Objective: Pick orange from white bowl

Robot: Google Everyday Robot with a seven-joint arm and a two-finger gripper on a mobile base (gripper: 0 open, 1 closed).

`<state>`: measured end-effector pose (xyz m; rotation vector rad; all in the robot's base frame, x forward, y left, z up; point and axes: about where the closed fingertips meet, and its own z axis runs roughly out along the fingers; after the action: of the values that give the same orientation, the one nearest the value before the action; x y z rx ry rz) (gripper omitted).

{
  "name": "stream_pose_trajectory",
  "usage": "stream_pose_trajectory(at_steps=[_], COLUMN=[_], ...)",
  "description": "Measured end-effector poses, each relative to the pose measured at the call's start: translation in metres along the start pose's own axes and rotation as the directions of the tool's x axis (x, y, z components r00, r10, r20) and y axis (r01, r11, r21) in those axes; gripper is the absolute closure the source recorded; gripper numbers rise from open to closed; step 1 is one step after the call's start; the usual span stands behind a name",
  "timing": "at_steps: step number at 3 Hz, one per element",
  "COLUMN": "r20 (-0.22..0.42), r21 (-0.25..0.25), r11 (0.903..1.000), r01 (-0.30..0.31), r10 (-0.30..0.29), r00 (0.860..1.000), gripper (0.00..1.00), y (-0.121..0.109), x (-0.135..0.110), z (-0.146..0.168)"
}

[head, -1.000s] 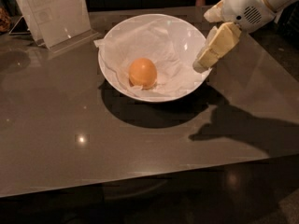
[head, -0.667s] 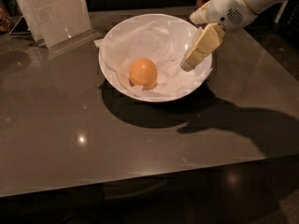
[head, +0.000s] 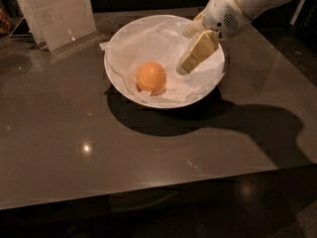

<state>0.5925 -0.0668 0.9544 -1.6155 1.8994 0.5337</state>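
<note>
The orange (head: 151,77) lies in the white bowl (head: 124,38) on crumpled white paper, left of the bowl's middle. The bowl stands on the dark glossy table. My gripper (head: 192,57) comes in from the upper right and hangs over the right half of the bowl, tip pointing down and left. It is a short way to the right of the orange and does not touch it.
A clear acrylic sign holder (head: 57,14) stands at the back left of the table (head: 74,148). The arm's white wrist (head: 233,9) reaches over the bowl's far right rim. The table's front edge runs across the lower part of the view.
My gripper has moved left from the bowl's right rim to over the inside of the bowl, closer to the orange. The orange and bowl have not moved.
</note>
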Motion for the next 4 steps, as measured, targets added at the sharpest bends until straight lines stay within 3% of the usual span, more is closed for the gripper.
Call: stream_pose_trajectory(at_steps=[1, 2, 4], r20=[0.004, 0.017, 0.040], r21=[-0.005, -0.042, -0.134], r11=[1.0000, 0.9991, 0.9909], r01=[-0.002, 0.001, -0.001], r10=[0.002, 0.000, 0.007], r00=[1.000, 1.000, 0.999], gripper=[0.16, 0.12, 0.18], y=[-0.001, -0.009, -0.015], x=[0.000, -0.001, -0.004], z=[0.004, 0.027, 0.087])
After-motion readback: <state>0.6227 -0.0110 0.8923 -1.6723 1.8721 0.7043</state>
